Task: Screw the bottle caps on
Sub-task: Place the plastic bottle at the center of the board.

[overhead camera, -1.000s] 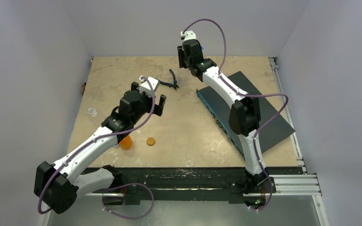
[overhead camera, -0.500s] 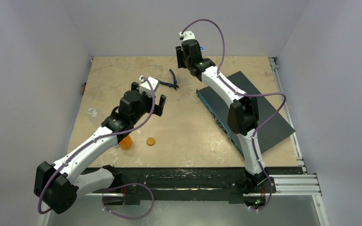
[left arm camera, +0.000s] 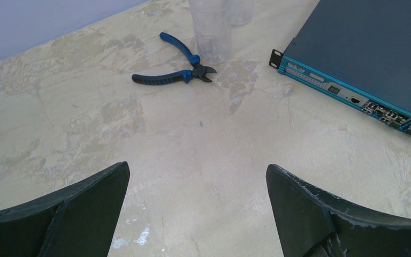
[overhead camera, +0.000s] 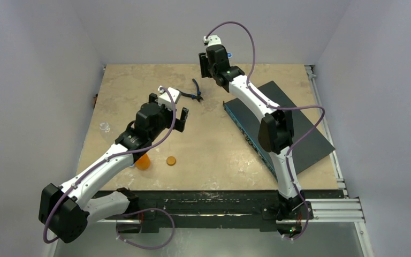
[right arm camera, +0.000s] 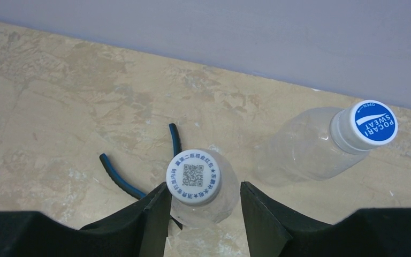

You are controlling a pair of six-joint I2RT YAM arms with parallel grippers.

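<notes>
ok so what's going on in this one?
Bottle capping. The right hand is at the far edge of the table, its fingers either side of the white cap on a clear bottle. A gap shows on one side, so it isn't clamped. A second clear bottle beside it wears a blue cap. The left hand hovers wide open and empty over mid-table. The orange cap lies loose beside the orange bottle.

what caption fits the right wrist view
Right tool open astride the white QR-printed screw cap on a clear plastic bottle, blue-capped clear bottle beside
</notes>
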